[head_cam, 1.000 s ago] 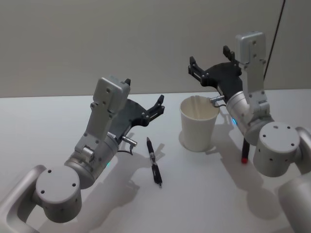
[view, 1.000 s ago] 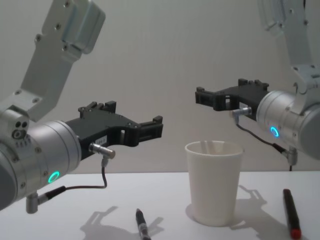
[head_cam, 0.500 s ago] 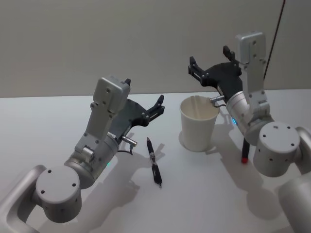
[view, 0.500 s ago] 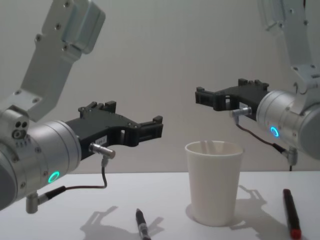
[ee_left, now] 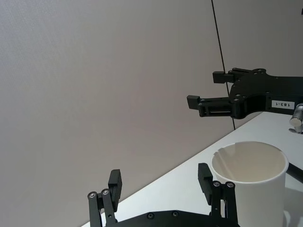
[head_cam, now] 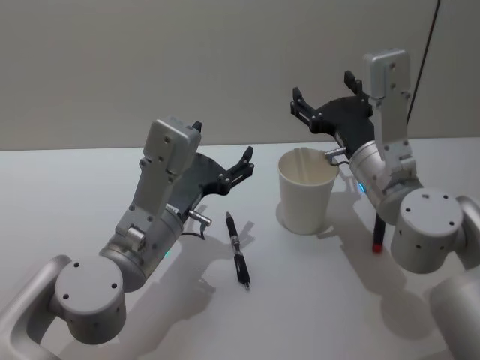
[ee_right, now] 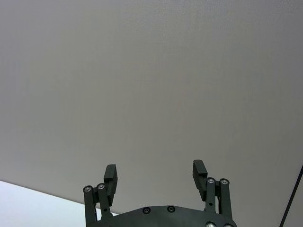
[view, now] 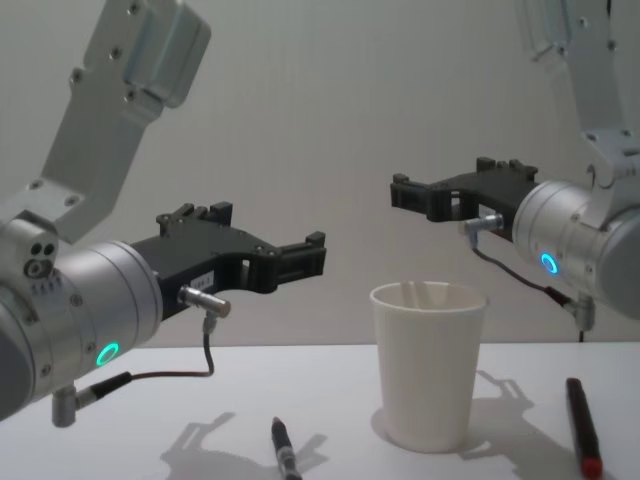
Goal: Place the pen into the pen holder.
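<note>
a: how far along is the task?
b: nothing is done yet. the pen (head_cam: 237,248) lies on the bench (head_cam: 75,187) near the pen holder (head_cam: 306,196). left gripper (head_cam: 222,141) and right gripper (head_cam: 322,85) hover spread and empty. grasping and dropping remain.

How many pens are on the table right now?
2. A black pen lies left of the cup; a red-tipped pen lies right of it, partly hidden by the right arm. None sticks out of the cup.
</note>
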### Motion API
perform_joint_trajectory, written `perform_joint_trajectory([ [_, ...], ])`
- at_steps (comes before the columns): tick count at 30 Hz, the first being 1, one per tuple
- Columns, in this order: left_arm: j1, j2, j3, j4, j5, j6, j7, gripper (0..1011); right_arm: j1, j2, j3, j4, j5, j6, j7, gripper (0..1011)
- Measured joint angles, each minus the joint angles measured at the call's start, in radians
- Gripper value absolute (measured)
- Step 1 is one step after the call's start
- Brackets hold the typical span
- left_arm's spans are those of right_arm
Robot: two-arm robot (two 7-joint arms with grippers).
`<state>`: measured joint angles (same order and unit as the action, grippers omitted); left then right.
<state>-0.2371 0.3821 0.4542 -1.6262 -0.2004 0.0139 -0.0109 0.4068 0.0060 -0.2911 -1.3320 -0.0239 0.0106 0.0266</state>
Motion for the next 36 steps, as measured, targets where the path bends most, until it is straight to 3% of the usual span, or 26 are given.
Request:
perform_joint_trajectory([
  [29,0.0,0.0,0.0,0.0,0.0,0.0,0.0,1001,0.0,0.001,0.0,0.0,0.0,0.0,0.0,1002],
  [36,0.0,0.0,0.0,0.0,0.0,0.0,0.0,1001,-0.026,0.02,0.003,-0.027,0.019,0.001,0.001,1002],
])
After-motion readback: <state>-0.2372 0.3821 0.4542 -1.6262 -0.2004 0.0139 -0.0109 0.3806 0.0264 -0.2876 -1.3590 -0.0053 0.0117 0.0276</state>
